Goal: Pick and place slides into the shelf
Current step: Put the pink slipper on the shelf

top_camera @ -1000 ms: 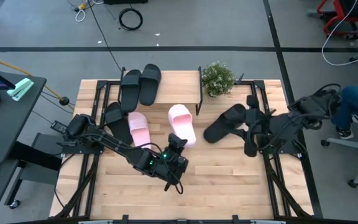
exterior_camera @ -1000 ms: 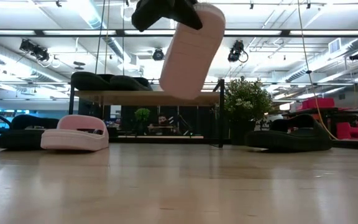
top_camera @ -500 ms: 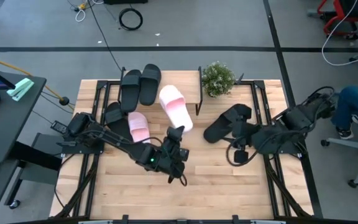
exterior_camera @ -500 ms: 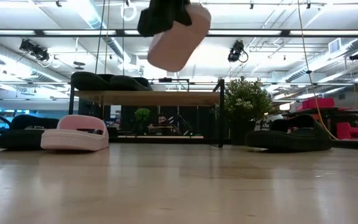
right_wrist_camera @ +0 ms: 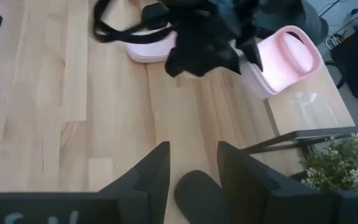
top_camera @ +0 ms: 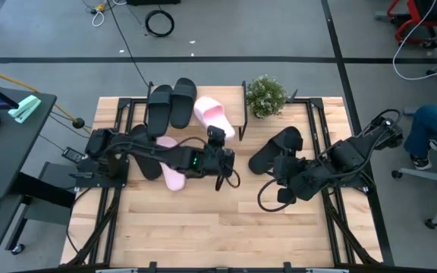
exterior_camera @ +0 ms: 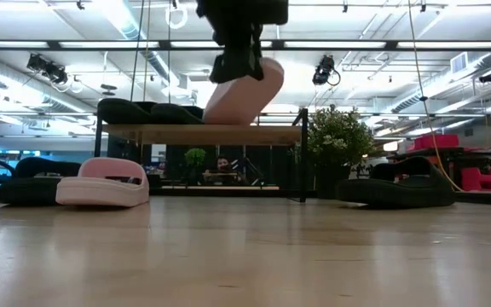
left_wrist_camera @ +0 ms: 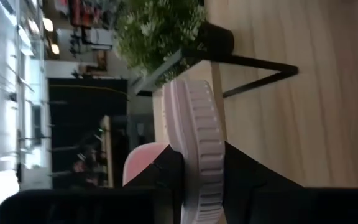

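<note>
My left gripper [top_camera: 217,139] is shut on a pale pink slide [top_camera: 209,115] over the shelf's wooden top board [top_camera: 226,94]. In the low view that slide [exterior_camera: 247,92] is tilted, with its lower end at the board [exterior_camera: 177,132]. Two black slides [top_camera: 170,104] lie on the board. A second pink slide [top_camera: 171,165] and a black slide [top_camera: 138,136] lie on the table by the left arm. My right gripper [right_wrist_camera: 194,165] is open above the end of another black slide [top_camera: 275,149], right of the shelf. My left gripper pinches the pink slide between its two fingers [left_wrist_camera: 247,180] across the ribbed sole [left_wrist_camera: 199,140], at the end nearer the table's near edge. The fingers come slanting from above and the near side. The slide tilts down away from the gripper; whether its lower end touches the board I cannot tell.
A small green potted plant [top_camera: 265,95] stands just right of the shelf at the far edge. Bare wood lies across the near half of the table [top_camera: 226,227]. A person's leg and an office chair [top_camera: 431,144] show beyond the right edge.
My left gripper has carried the pink slide from mid-table toward the far edge and over the shelf, turning it so its free end points at the far left. My right arm has come down lower.
</note>
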Motion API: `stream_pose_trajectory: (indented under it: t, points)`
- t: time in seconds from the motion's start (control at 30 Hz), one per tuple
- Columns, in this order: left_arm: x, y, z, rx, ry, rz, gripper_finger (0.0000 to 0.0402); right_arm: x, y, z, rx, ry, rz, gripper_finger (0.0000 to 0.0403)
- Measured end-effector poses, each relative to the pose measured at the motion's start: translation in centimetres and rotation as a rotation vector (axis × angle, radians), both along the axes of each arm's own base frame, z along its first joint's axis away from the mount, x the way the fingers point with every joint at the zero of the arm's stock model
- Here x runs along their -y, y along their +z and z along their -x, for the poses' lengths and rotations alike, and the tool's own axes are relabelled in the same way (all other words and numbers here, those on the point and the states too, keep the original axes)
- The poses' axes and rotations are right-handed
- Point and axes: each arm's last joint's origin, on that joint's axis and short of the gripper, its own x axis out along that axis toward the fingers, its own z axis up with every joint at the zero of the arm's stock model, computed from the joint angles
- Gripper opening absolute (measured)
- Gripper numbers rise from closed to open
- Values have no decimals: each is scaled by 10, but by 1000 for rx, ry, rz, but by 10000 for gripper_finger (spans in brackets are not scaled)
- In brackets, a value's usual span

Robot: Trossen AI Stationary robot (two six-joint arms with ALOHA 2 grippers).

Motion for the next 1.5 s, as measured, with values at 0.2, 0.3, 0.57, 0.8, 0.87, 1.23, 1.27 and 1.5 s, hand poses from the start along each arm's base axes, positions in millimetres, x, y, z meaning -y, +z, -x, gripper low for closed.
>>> stream_pose_trajectory:
  t: [0.2, 0.3, 0.57, 0.8, 0.87, 1.23, 1.27, 1.5]
  points:
    - [-25, -5, 2, 33, 80, 96, 82, 0, 0, 0, 0, 0, 1, 139]
    - [-32, -10, 7, 29, 132, 144, 126, 0, 0, 0, 0, 1, 2, 139]
    - [-14, -16, 16, 36, 164, 194, 194, 0, 0, 0, -2, 10, 10, 139]
    - [-3, -20, 28, 70, 249, 248, 176, 0, 0, 0, 2, 2, 2, 139]
    - [0, -20, 29, 107, 265, 265, 169, 0, 0, 0, 2, 1, 2, 139]
    - [52, -14, 21, 266, 97, 335, 78, 1, 1, -1, 20, -19, 34, 139]
    - [56, -12, 18, 290, 73, 349, 63, 1, 1, -1, 21, -20, 35, 139]
    - [35, -5, -1, 426, 50, 531, 9, 1, 1, -1, 37, -52, 18, 131]
